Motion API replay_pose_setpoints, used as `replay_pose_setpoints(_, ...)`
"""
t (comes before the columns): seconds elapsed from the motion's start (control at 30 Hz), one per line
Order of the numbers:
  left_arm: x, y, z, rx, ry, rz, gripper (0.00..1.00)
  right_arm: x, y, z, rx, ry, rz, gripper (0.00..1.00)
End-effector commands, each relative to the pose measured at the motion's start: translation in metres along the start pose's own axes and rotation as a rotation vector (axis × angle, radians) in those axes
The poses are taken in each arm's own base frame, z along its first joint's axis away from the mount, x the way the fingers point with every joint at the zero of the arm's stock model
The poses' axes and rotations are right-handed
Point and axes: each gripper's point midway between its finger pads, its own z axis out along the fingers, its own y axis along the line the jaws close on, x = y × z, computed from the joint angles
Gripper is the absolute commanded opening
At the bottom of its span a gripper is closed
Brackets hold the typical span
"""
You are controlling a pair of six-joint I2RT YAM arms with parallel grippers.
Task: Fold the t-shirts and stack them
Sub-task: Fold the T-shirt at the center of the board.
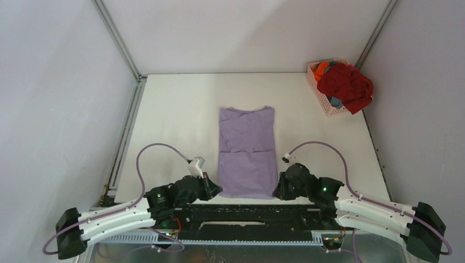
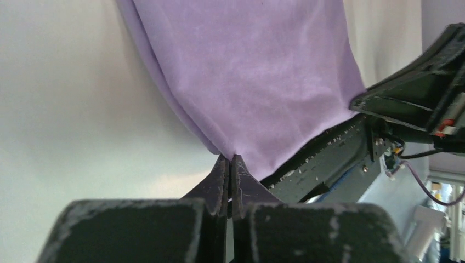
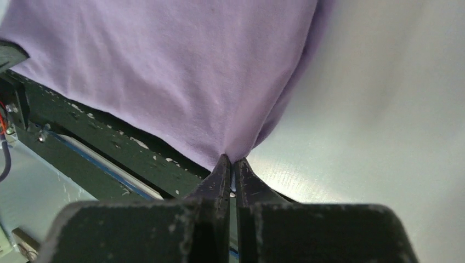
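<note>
Early days, I'd say. The lavender t-shirt (image 1: 247, 150) lies in the middle of the counter (image 1: 175, 120). It looks narrowed into a long strip with the sleeves tucked in, but it isn't folded short yet and there's no stack anywhere. The other shirts, with a dark red t-shirt (image 1: 345, 85) on top, sit heaped in the pink basket (image 1: 323, 101) at the far right. Both arms crouch low at the near edge. The left end effector (image 2: 230, 159) and right end effector (image 3: 230, 160) are each pinched closed on a near hem corner.

Soft even light, blurred foregrounds
</note>
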Motion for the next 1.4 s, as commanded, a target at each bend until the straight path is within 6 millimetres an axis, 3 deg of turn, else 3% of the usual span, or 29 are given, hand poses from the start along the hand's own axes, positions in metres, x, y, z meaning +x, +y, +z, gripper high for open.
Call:
replay_pose_setpoints(0.0, -0.046, -0.022, -0.008, -0.005, -0.159, 0.076, 0.00, -0.048, 0.026, -0.021, -0.004, -0.155, -0.065, 0.00)
replay_pose_setpoints(0.23, -0.122, -0.052, -0.008, 0.003, -0.460, 0.075, 0.00, -0.118, 0.048, -0.036, -0.024, -0.340, -0.110, 0.00)
replay_pose_setpoints(0.33, -0.153, -0.055, -0.006, -0.055, -0.522, 0.099, 0.00, -0.148, 0.052, -0.041, -0.044, -0.381, -0.101, 0.00)
replay_pose_setpoints(0.57, -0.218, -0.060, 0.002, -0.135, -0.589, 0.121, 0.00, -0.214, 0.051, -0.048, -0.025, -0.456, -0.097, 0.00)
replay_pose_setpoints(0.93, -0.307, -0.066, 0.017, -0.180, -0.642, 0.168, 0.00, -0.293, 0.048, -0.050, -0.016, -0.481, -0.099, 0.00)
replay_pose_setpoints(1.2, -0.356, -0.040, 0.060, -0.241, -0.603, 0.145, 0.00, -0.335, 0.025, -0.035, -0.002, -0.478, -0.045, 0.00)
replay_pose_setpoints(1.37, -0.381, -0.021, 0.099, -0.248, -0.551, 0.139, 0.00, -0.359, 0.001, -0.008, -0.011, -0.439, 0.007, 0.00)
